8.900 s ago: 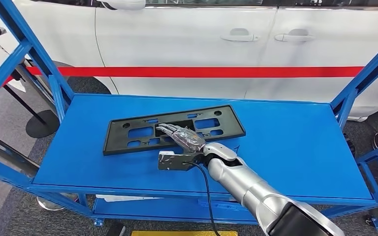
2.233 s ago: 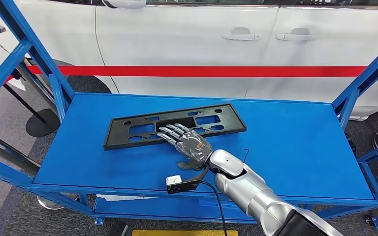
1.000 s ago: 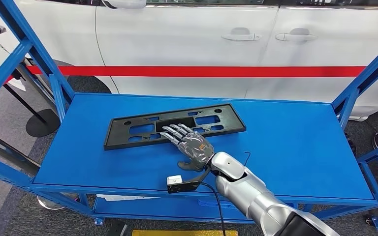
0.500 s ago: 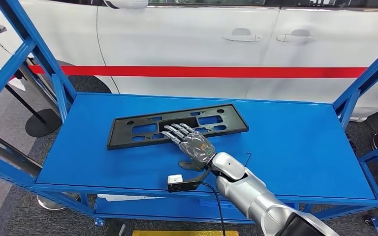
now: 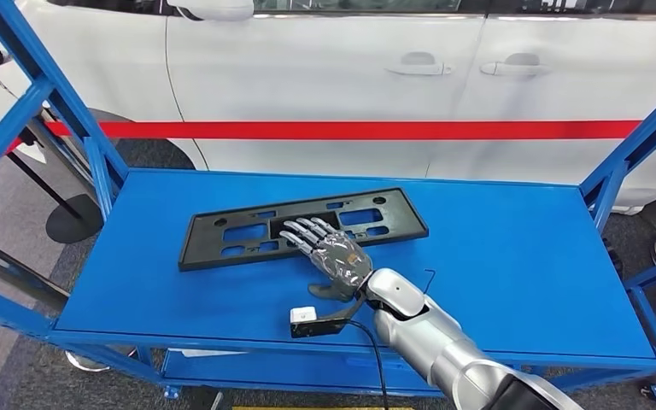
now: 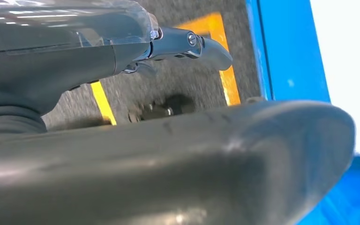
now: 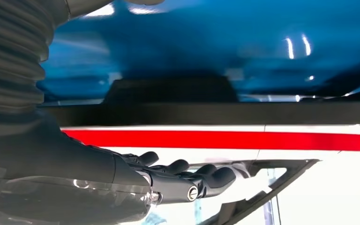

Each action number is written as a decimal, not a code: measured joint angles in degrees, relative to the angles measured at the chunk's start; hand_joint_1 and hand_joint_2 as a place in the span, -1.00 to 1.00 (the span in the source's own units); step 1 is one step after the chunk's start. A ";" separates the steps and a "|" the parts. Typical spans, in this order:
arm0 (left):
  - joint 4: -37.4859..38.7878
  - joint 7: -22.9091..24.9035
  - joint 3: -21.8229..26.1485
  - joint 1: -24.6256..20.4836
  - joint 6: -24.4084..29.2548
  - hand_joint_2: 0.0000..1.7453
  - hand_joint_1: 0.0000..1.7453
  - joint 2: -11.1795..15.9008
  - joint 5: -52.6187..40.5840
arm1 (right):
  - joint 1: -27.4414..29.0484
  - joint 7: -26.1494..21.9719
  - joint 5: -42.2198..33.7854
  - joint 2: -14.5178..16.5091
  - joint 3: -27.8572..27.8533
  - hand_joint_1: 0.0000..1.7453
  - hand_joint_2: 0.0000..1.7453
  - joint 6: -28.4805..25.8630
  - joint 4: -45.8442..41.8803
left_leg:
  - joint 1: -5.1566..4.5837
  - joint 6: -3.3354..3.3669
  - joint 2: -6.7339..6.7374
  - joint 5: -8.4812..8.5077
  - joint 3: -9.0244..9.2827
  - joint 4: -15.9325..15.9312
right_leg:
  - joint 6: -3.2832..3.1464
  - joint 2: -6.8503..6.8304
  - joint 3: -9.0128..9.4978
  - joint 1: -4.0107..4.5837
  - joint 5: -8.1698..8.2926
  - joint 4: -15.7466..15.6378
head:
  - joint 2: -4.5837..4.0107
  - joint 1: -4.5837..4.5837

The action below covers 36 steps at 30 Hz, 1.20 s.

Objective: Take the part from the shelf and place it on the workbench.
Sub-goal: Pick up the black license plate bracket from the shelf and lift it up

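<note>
The part, a flat black license-plate frame (image 5: 403, 218) with several cut-outs, lies on the blue top shelf (image 5: 512, 256). My right hand (image 5: 329, 254) hovers palm down over the frame's near edge, around the middle. Its fingers (image 5: 301, 229) are spread and straight and grip nothing. In the right wrist view the frame (image 7: 225, 113) is a dark band beyond the outstretched fingers (image 7: 192, 177). The left wrist view looks past my left hand (image 6: 187, 44) at the floor, with its fingers straight and nothing in it.
Blue uprights stand at the shelf's left (image 5: 51, 94) and right (image 5: 641, 145) ends. A white car (image 5: 350, 77) with a red barrier tape in front of it stands close behind. A lower shelf (image 5: 265, 363) lies beneath. A round black stand base (image 5: 73, 218) sits on the floor at the left.
Since 8.9 s ago my right hand has stayed with its fingers over the frame's middle opening and flattened. Over the last second the picture shifts a little; hand and frame stay put.
</note>
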 joint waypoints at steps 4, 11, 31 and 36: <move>0.00 0.01 -0.15 -0.14 0.04 -1.00 -1.00 -0.02 -0.43 | 0.08 -0.01 0.01 -0.05 -0.26 -1.00 1.00 0.11 -0.17 | 0.12 -0.19 0.08 -0.36 0.64 -0.46 | -0.08 0.08 0.35 0.16 -0.34 -0.04 | -0.01 -0.01; 0.00 0.44 -0.04 -0.18 -0.38 -1.00 -1.00 -0.02 0.92 | 0.25 -0.09 0.11 -0.07 -0.46 -1.00 1.00 0.24 -0.42 | 0.18 -0.38 0.07 -0.38 0.74 -0.68 | -0.38 0.07 0.34 0.24 -0.53 0.07 | -0.01 -0.01; 0.00 0.44 -0.04 -0.18 0.08 -1.00 -1.00 0.00 0.55 | 0.49 -1.40 -0.55 -0.16 -1.25 -1.00 1.00 -0.04 -0.38 | 0.05 -0.35 0.08 -0.39 0.76 -0.54 | -0.33 0.07 0.43 0.11 -0.47 0.08 | -0.01 -0.01; 0.00 0.42 0.13 -0.18 -0.22 -1.00 -1.00 0.02 1.22 | 0.59 -1.61 -0.55 -0.17 -1.40 -1.00 1.00 -0.45 -0.33 | 0.05 -0.35 0.08 -0.39 0.74 -0.53 | -0.33 0.07 0.43 0.08 -0.47 0.08 | -0.01 -0.01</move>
